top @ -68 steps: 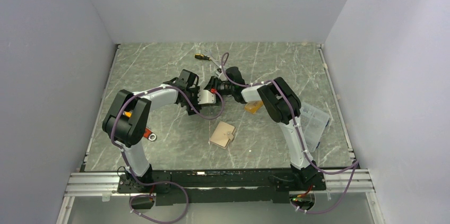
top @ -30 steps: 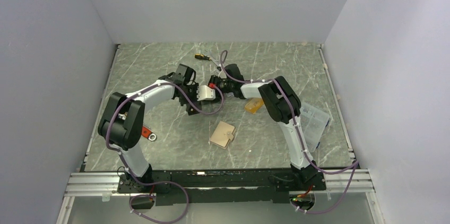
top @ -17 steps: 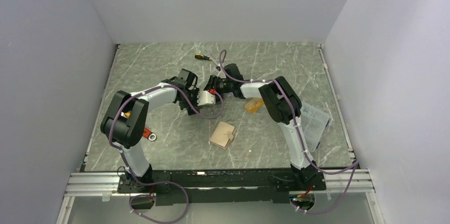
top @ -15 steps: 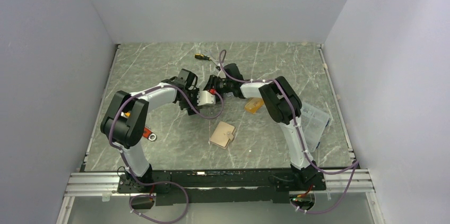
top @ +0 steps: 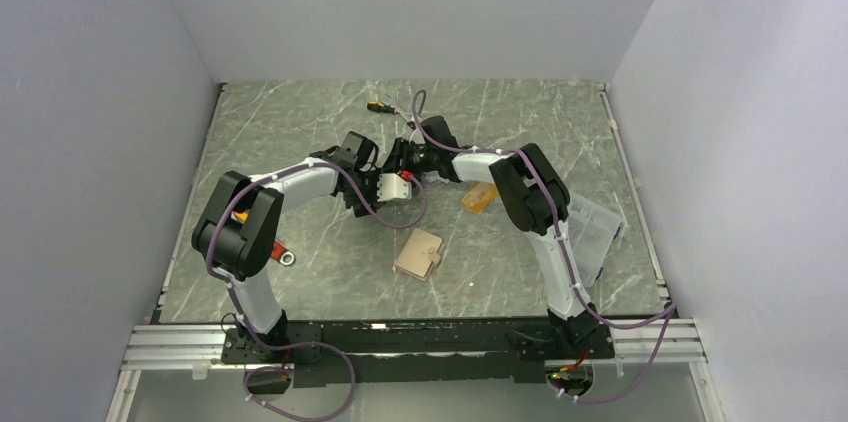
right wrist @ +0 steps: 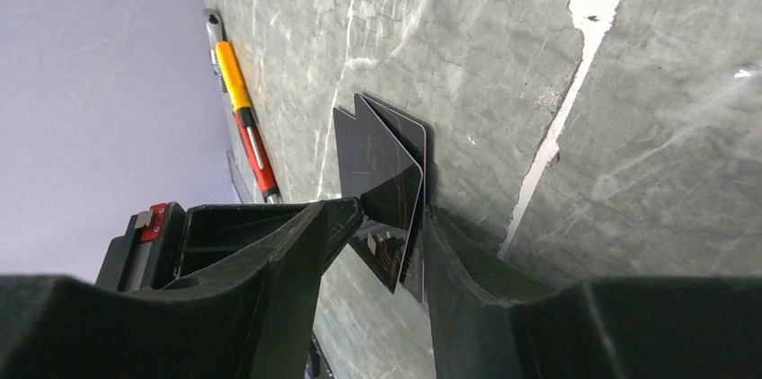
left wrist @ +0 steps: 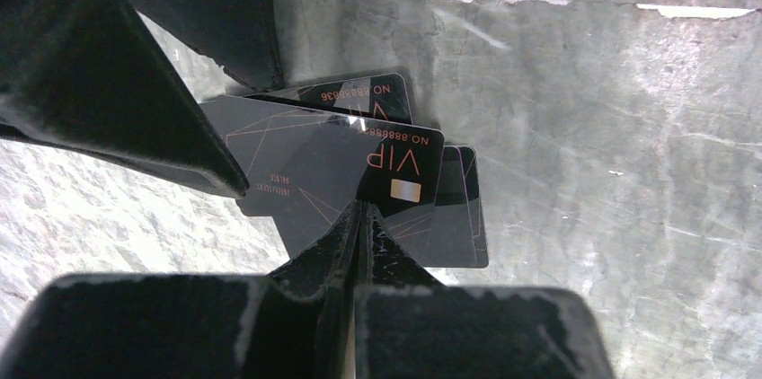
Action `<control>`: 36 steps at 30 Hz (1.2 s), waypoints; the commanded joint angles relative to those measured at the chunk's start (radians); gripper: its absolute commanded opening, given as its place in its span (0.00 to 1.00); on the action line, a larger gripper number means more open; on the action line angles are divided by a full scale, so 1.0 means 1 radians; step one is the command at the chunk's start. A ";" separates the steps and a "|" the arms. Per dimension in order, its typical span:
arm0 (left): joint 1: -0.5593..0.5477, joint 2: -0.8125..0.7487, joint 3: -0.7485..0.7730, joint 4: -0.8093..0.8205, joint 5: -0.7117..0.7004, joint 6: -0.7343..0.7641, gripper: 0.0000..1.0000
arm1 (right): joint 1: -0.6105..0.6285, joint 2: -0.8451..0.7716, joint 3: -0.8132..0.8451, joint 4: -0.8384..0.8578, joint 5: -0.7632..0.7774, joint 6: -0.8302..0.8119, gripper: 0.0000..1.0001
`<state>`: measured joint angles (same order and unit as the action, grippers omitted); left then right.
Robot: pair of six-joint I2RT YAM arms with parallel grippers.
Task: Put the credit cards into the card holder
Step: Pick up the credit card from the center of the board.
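- Left gripper [left wrist: 361,213] is shut, with its tips on the face of the top card, at the bottom centre of the left wrist view.
- The cards are seen as a fanned stack of dark faces. "VIP" and a chip are visible on the top one.
- Right gripper [right wrist: 391,213] is seen with jaws apart, straddling the other end of the same stack. Whether the stack is gripped or merely bracketed cannot be told.
- In the top view both grippers are met at the centre of the table [top: 300,122], and the stack is hidden under them.
- Holder [top: 420,254] is seen folded, lying flat below the grippers, apart from them and from the stack.
- Orange card [top: 478,198] is seen right of centre, beside the right arm and above-right of the holder.
- A yellow-red tool [right wrist: 244,118] is seen at upper left in the right wrist view.
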<state>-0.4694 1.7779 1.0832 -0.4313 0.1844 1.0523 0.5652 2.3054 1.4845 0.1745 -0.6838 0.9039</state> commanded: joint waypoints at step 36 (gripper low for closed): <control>-0.005 -0.055 0.018 -0.092 0.105 -0.051 0.02 | 0.058 -0.008 0.054 -0.210 0.138 -0.044 0.43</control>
<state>-0.4709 1.7721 1.0809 -0.4370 0.2314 1.0306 0.6209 2.3081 1.5726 0.0090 -0.5640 0.8680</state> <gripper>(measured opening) 0.012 0.437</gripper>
